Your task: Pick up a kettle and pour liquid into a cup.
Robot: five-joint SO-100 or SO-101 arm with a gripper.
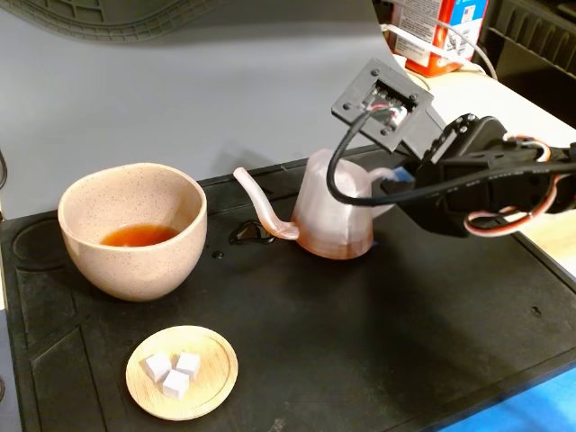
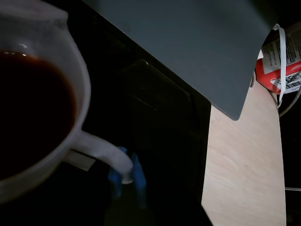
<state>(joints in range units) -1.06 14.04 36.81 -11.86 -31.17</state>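
Note:
The translucent pinkish kettle (image 1: 333, 216) stands upright on the black mat (image 1: 405, 342), with its thin spout pointing left toward the cup (image 1: 135, 261). The speckled beige cup stands at the left and holds a shallow pool of reddish-brown liquid (image 1: 138, 236). My gripper (image 1: 393, 183) reaches in from the right at the kettle's handle. In the wrist view the kettle (image 2: 80, 70) fills the left side with dark liquid (image 2: 28, 108) inside. The blue fingertips (image 2: 138, 172) sit on either side of the loop handle (image 2: 101, 153), and my gripper (image 2: 127, 176) is closed on it.
A small wooden dish with three white cubes (image 1: 182, 372) lies at the mat's front left. A small wet puddle (image 1: 252, 236) lies under the spout. A grey board (image 1: 180, 99) lies behind the mat. A red-and-white carton (image 1: 441, 31) stands at the back right on the wooden table (image 2: 244, 165).

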